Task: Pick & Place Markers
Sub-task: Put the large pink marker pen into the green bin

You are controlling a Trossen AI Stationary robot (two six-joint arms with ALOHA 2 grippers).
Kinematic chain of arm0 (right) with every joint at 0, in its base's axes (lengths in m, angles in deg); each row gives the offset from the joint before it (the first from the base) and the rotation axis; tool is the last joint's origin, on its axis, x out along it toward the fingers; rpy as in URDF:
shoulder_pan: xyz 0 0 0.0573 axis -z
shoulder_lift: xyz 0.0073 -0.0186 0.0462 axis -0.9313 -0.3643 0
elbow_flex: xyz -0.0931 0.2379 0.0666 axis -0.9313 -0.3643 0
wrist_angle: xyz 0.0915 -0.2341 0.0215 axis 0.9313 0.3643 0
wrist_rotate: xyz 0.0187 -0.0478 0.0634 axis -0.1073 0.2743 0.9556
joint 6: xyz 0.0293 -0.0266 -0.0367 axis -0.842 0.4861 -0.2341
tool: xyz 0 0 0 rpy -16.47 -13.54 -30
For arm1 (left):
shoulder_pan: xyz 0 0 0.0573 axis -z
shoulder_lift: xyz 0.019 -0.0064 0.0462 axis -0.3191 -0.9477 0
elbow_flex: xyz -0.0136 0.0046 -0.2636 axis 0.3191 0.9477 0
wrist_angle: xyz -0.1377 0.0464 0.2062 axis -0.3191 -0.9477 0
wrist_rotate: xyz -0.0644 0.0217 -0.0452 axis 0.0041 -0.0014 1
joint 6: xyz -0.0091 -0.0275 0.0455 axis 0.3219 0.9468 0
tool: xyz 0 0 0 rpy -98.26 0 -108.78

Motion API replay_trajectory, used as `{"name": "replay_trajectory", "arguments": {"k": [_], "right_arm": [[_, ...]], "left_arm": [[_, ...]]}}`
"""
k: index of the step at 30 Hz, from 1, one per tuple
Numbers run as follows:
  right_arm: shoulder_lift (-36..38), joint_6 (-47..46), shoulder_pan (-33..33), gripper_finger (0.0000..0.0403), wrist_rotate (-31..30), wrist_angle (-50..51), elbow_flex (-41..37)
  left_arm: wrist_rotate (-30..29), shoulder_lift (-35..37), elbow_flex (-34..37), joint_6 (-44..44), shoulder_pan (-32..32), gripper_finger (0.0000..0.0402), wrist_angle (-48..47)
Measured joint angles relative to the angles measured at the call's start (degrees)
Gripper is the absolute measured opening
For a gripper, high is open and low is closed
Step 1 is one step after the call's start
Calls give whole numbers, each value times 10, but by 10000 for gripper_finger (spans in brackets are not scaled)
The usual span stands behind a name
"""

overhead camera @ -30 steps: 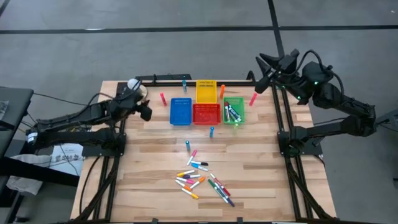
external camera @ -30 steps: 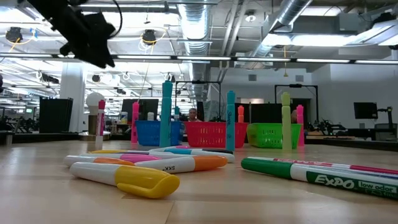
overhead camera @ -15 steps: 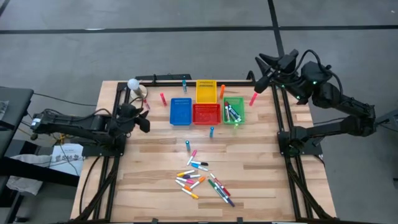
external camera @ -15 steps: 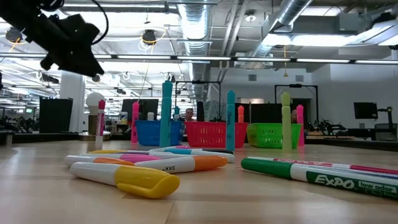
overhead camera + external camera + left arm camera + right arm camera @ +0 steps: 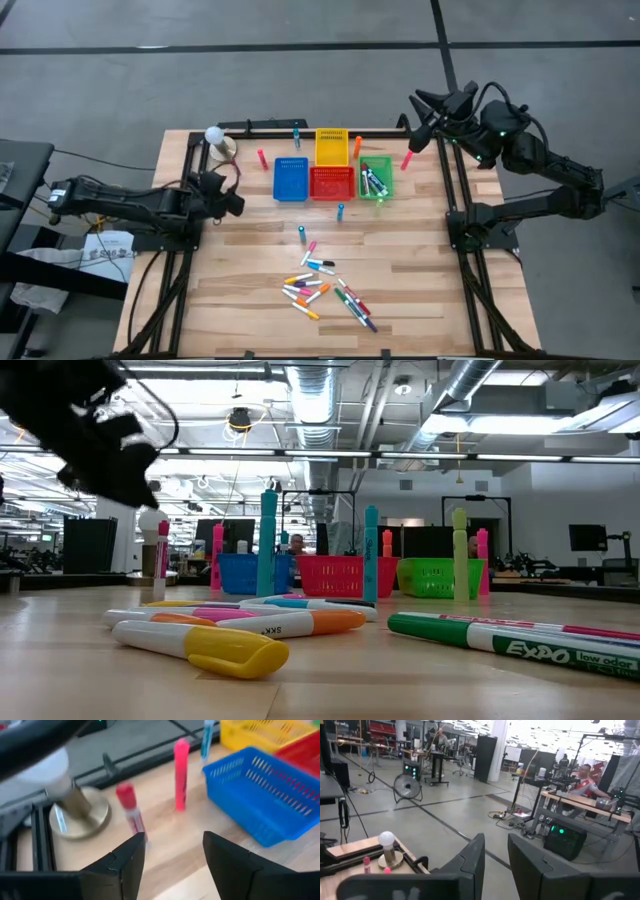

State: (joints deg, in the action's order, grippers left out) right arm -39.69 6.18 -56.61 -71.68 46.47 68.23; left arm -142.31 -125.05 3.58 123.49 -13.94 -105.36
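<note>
Left gripper [image 5: 232, 203], left-centre of the high view: fingers apart, empty, facing two upright markers, red marker [image 5: 130, 808] and pink marker [image 5: 181, 774], beside the blue bin [image 5: 291, 178]. Loose markers [image 5: 327, 287] lie lower centre. Advice: straddle one marker squarely, clear of the lamp base [image 5: 80, 810]. Right gripper [image 5: 424, 107], upper right: nearly closed, empty, idle.

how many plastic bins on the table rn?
4, clustered at the table's far middle: blue bin, red bin beside it, green bin on the right holding markers, and yellow bin behind the red one. None appear hidden.
</note>
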Motion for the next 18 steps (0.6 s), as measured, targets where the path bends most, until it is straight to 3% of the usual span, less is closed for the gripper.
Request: {"name": "replay_trajectory", "arguments": {"k": [11,18], "right_arm": [[0,35,0,74,-2,1,0],[0,35,0,74,-2,1,0]], "left_arm": [[-88,-5,89,38,13,195,69],[-92,-5,130,38,14,195,144]]}}
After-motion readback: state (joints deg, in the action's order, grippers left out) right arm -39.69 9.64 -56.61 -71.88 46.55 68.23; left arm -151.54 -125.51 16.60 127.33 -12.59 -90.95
